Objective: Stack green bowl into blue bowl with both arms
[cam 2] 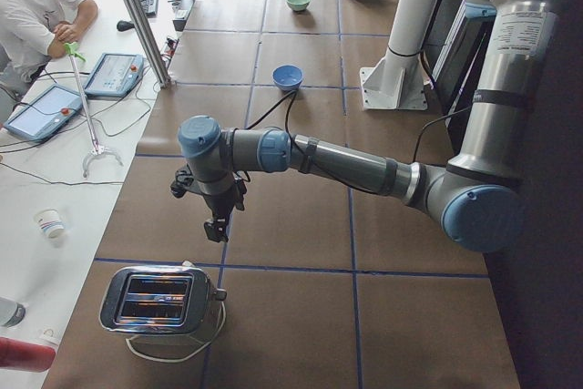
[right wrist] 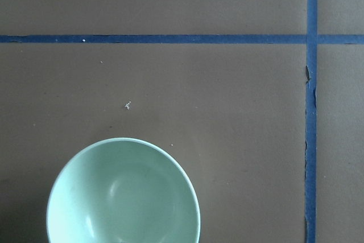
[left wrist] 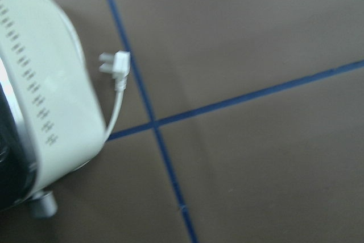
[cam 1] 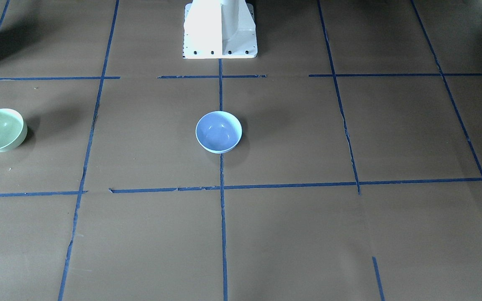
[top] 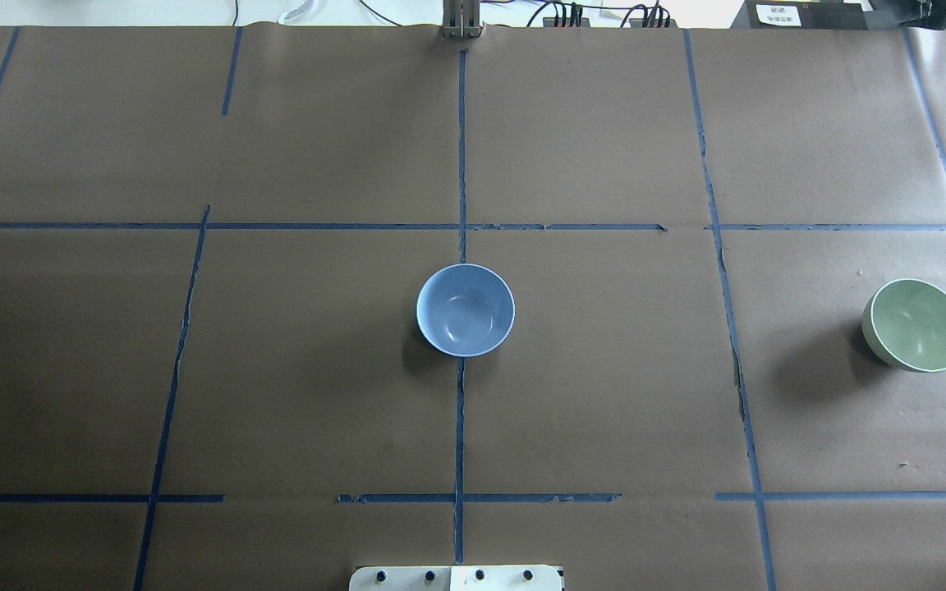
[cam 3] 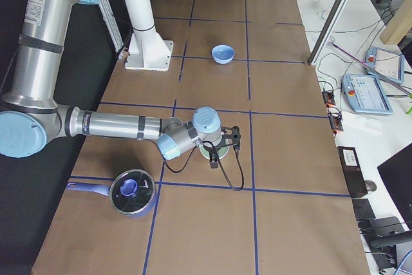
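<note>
green bowl (right wrist: 122,197), seemingly beneath right gripper (cam 3: 215,160)

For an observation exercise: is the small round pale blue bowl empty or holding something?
Empty: the small round pale blue bowl stands upright, glossy inside bare; the mint-green bowl sits apart.

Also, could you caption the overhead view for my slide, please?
Blue bowl centred on a tape line, green bowl apart at the right edge, both upright and empty.

I find no legible text. The white label (top: 777,14) on a black box (top: 830,16) and the printed markings on my left arm (cam 2: 521,34) and right arm (cam 3: 33,11) are too small to read.
</note>
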Controlling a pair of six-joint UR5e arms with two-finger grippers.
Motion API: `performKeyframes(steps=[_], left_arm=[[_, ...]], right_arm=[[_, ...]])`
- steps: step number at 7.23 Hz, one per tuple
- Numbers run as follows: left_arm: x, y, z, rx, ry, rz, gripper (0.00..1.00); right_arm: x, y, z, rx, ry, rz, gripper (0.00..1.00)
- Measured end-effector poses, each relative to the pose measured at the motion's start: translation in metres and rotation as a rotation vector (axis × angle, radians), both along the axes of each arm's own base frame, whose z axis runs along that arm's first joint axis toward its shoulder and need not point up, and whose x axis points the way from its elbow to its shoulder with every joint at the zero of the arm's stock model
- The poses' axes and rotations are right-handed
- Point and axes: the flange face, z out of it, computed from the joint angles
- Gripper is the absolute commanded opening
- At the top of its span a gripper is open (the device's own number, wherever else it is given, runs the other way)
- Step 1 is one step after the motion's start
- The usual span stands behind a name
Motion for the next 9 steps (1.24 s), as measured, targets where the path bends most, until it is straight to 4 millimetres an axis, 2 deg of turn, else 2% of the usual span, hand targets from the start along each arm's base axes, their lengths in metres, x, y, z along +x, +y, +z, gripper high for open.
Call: performKeyframes(steps=[1,3,4,5,6,7,9], left_arm=[[-0.011,0.007,0.014,-0.007,0.022,-0.002,1.00],[-0.017,0.011,0.020,-0.010,0.035,-0.005,1.00],[-0.017,0.011,0.020,-0.010,0.035,-0.005,1.00],[-0.018,0.011,0.019,-0.010,0.035,-0.006,1.00],[-0.018,0.012,0.019,-0.010,0.035,-0.008,1.00],[-0.018,0.014,0.020,-0.013,0.036,-0.009,1.00],[-0.018,0.017,0.023,-0.020,0.035,-0.011,1.00]], right_arm=[[-0.010,0.003,0.015,-0.008,0.008,0.003,0.92],[-0.032,-0.005,0.029,-0.018,0.025,-0.001,0.85],[-0.045,-0.010,0.031,-0.022,0.028,-0.015,0.76],[-0.057,-0.015,0.033,-0.024,0.030,-0.032,0.62],[-0.066,-0.020,0.036,-0.029,0.031,-0.047,0.06],[-0.073,-0.024,0.039,-0.032,0.030,-0.054,0.00],[-0.075,-0.023,0.036,-0.019,0.010,-0.057,0.00]])
